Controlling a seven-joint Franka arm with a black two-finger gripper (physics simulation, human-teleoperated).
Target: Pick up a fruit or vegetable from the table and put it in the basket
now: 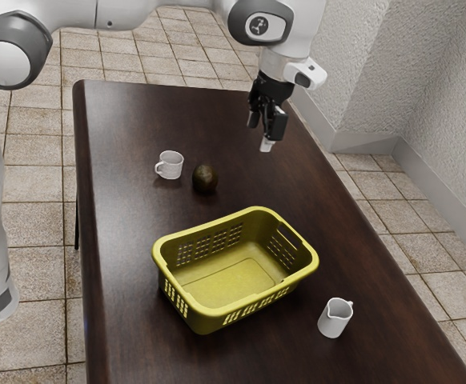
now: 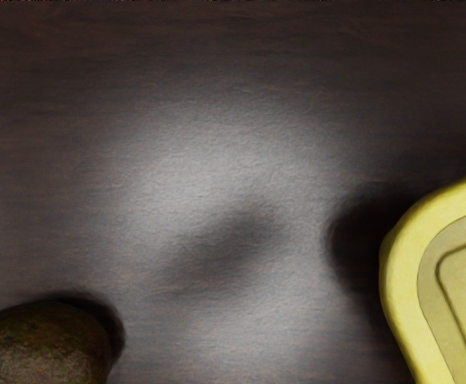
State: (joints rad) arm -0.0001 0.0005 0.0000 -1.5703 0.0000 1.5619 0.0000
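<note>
And here's the avocado [image 1: 205, 179], out on the bench [image 1: 121, 132], beside the mug [image 1: 171, 165] and outside the yellow basket [image 1: 257, 210]! The pincer [image 1: 266, 142] hangs above the bench, well apart from the fruit, nothing seen in its hold; how far open, I can't tell. So the pick, the carry and the drop all look left to do. Branding? A round dark emblem [image 1: 259, 26] on the arm, no lettering I can read
</note>
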